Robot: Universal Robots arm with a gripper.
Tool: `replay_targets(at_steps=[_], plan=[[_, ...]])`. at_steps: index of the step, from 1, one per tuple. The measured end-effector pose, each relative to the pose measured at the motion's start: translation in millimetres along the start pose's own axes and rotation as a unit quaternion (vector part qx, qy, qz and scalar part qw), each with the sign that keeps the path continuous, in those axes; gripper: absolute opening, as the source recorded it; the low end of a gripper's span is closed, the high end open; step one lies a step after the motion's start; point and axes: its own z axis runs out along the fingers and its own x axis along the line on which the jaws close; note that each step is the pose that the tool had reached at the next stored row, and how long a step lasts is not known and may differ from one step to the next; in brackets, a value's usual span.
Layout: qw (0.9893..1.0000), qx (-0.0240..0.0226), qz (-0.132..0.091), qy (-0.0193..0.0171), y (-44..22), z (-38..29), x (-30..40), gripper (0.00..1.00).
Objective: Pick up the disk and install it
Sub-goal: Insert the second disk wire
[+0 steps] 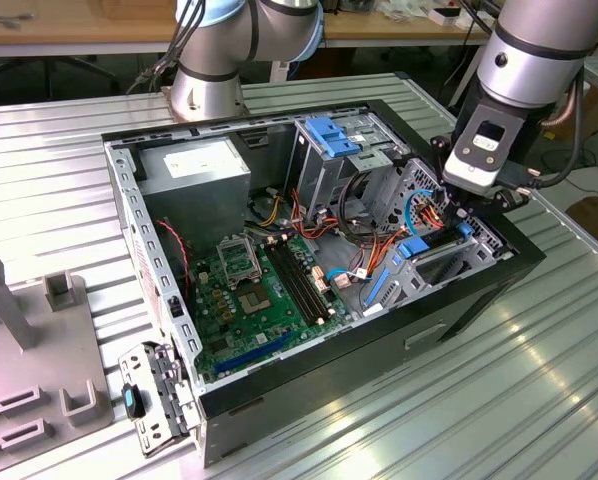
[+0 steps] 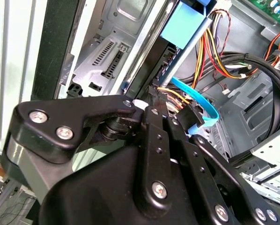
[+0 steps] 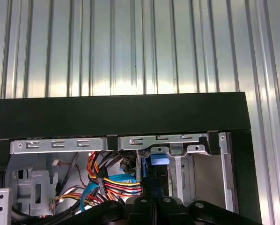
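Disk (image 1: 431, 247), blue carrier frame with dark body, sits on edge in the drive bay at the corner of the open computer case (image 1: 459, 330) on the exterior view's right, beside the drive cage (image 1: 344, 160). Gripper (image 2: 154, 101) is down inside the case at the disk's upper end; fingers drawn narrow, together at the tips in the second wrist view. Whether they clamp the disk: cannot tell. Orange, yellow and blue cables (image 2: 201, 61) lie just beside.

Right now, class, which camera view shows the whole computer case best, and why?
The exterior view: the computer case lies open, all four walls and its insides visible. The first wrist view catches one black wall; the second wrist view, a dark strip of wall.
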Motion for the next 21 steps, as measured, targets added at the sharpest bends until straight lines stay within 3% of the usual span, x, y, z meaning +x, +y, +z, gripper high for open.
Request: replay_targets(at_steps=[4,9,11,12,13,16,18,21], plan=[[1.0,0.0,0.0,0.0,0.4,-3.0,-0.1,0.11],[1.0,0.0006,0.0,0.0,2.9,-18.8,-0.7,0.11],[1.0,0.0031,0.001,0.0,4.0,-24.9,-0.9,0.11],[1.0,0.0091,0.0,0.0008,4.2,-26.3,-1.0,0.11],[0.9998,0.0202,0.0,0.0012,4.4,-27.7,-1.1,0.11],[0.9992,0.0399,-0.001,0.0012,4.9,-31.6,-1.2,0.11],[0.999,0.0454,-0.001,0.0005,4.9,-32.1,1.4,0.11],[0.9988,0.0481,-0.002,-0.0017,4.7,-32.5,10.8,0.11]])
